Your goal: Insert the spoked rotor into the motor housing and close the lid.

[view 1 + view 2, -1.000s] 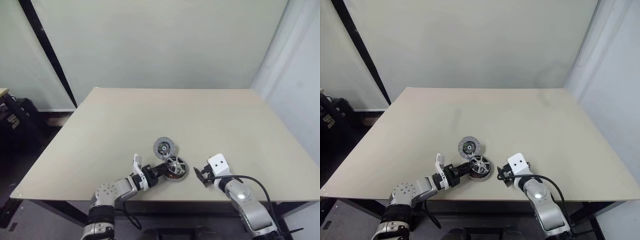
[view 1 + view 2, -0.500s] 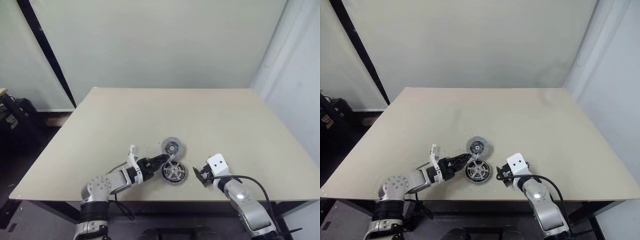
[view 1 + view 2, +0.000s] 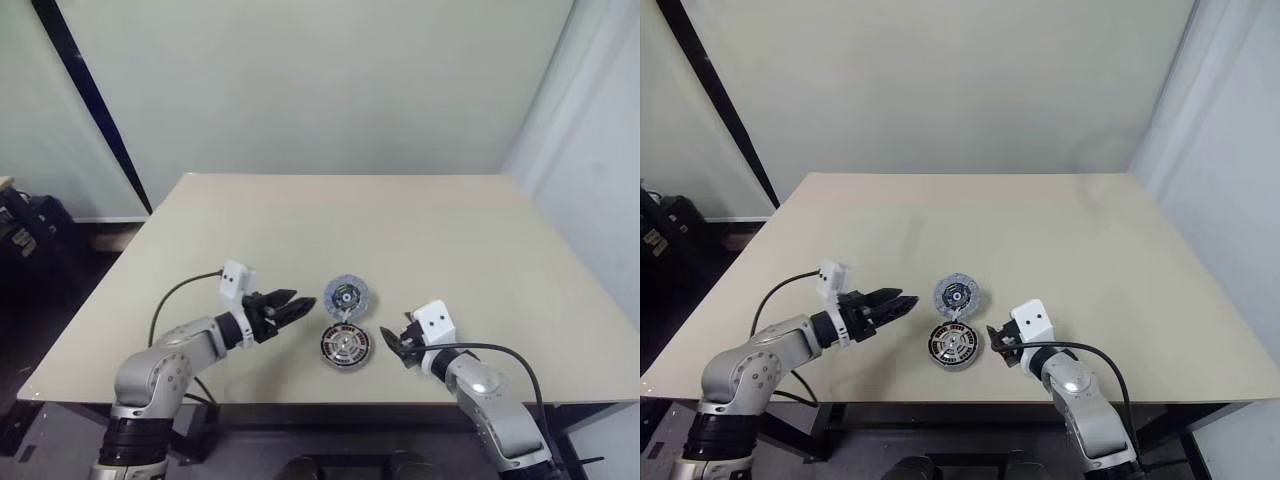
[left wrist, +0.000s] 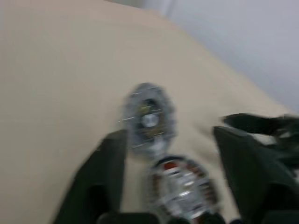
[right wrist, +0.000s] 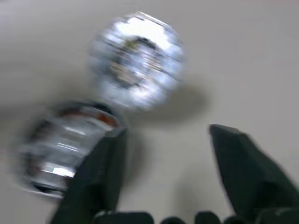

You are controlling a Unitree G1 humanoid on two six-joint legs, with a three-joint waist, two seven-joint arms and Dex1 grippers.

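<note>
My left claw (image 3: pixel 298 301) has let go and pulled back left of the copper-wound round motor housing (image 3: pixel 345 345), which now holds the silver spoked rotor. Both claws gape empty. The flat grey metal lid (image 3: pixel 347 296) lies touching the housing's far rim, so closing comes next.

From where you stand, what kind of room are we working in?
Probably a lab or test bay, not a factory floor. A plain beige table stands before a pale screen-like backdrop. On it lie only the motor housing and the lid; black gear sits off to the left.
</note>
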